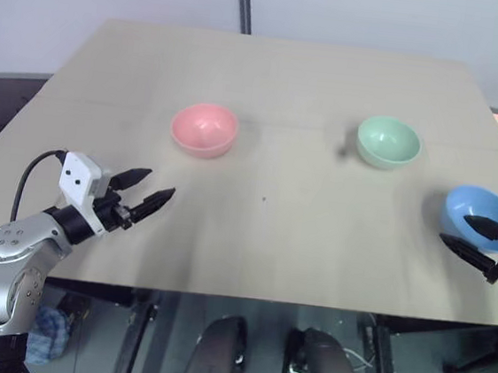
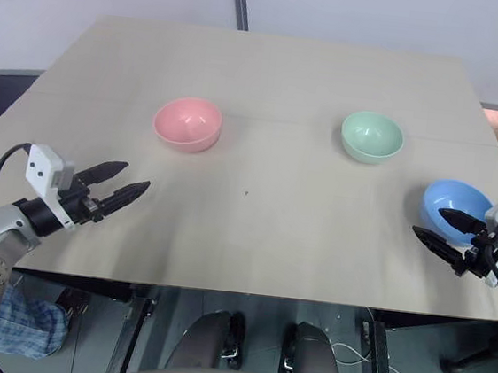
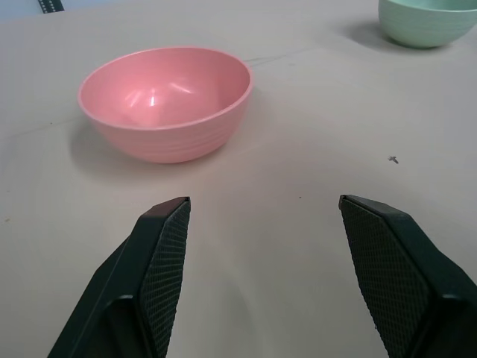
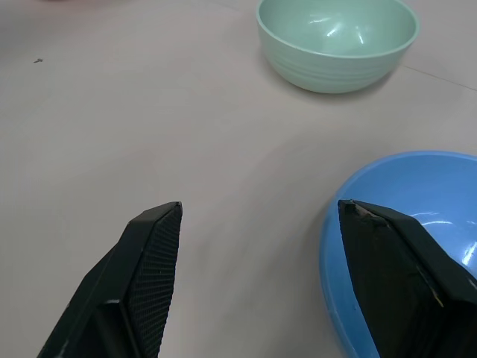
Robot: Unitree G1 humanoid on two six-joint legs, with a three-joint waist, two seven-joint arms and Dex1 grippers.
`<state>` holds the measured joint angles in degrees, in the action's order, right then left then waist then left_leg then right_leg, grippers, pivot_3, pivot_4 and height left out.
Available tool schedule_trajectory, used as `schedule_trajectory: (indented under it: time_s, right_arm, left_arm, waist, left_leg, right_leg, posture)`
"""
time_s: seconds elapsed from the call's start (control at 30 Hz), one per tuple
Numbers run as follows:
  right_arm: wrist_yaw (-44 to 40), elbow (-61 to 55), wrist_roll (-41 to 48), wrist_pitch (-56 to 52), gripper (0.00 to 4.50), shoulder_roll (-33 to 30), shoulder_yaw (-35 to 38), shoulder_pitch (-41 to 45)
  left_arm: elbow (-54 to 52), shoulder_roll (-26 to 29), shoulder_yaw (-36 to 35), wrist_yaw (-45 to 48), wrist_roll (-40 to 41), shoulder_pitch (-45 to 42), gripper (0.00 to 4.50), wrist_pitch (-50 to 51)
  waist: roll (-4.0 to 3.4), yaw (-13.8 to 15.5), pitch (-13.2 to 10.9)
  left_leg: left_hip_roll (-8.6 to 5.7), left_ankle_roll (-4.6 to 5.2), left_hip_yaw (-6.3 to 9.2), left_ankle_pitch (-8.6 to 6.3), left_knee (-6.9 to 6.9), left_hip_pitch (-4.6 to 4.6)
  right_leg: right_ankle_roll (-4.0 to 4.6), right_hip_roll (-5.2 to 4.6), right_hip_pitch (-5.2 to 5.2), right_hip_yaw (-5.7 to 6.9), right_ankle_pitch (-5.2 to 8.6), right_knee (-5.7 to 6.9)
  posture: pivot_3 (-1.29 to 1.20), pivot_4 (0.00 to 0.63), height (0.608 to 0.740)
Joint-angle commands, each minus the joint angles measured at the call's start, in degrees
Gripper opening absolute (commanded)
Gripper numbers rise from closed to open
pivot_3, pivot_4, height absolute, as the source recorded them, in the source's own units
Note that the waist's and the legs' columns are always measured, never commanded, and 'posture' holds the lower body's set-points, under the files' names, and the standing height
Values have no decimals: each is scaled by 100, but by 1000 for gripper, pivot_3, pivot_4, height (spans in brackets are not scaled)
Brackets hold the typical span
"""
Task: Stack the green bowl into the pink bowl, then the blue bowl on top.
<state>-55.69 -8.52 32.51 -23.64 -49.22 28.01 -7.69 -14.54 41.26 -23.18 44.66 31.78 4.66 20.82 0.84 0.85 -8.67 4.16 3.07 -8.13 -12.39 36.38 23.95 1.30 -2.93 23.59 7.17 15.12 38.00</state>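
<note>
Three bowls sit apart on the table [image 1: 261, 241]: pink bowl [image 1: 204, 129], green bowl [image 1: 388, 142], and blue bowl [image 1: 480, 214] by the right edge. Left gripper [image 1: 145, 192] and right gripper [image 2: 442, 226] are both partly open, holding nothing.

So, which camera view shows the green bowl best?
The right wrist view: the green bowl sits almost whole and large there, its empty inside visible. Both eye views show it whole but small, on the far right part of the table. The left wrist view catches just part of it at the picture's edge.

Pink bowl [image 1: 204, 129] left, green bowl [image 1: 388, 142] right, blue bowl [image 1: 481, 214] nearer.
</note>
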Motion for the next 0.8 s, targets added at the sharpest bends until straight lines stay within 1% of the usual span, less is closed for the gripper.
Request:
schedule_trajectory:
  time_s: [0.03, 0.47, 0.8]
  right_arm:
    - [49, -205, 130, -55, 3654, -7, 214, 31]
    - [152, -352, 175, -132, 3654, 47, 198, 6]
    - [145, -447, 257, -172, 3654, 32, 92, 196]
  left_arm:
    - [-140, 14, -245, -63, 100, -72, 3357, -7]
    - [-234, -46, -344, -129, 246, 23, 3357, 119]
    - [-187, -73, -180, -126, 120, -10, 3357, 42]
  waist:
    - [0, 0, 0]
    - [0, 0, 0]
    - [0, -1, 0]
  left_leg:
    - [0, 0, 0, 0, 0, 0]
    - [0, 0, 0, 0, 2, -1]
    - [0, 0, 0, 0, 4, -3]
  right_leg:
    - [0, 0, 0, 0, 0, 0]
    - [0, 0, -2, 0, 0, 2]
    - [0, 0, -4, 0, 0, 4]
  posture:
    - [0, 150, 740]
    - [0, 150, 740]
    - [0, 150, 740]
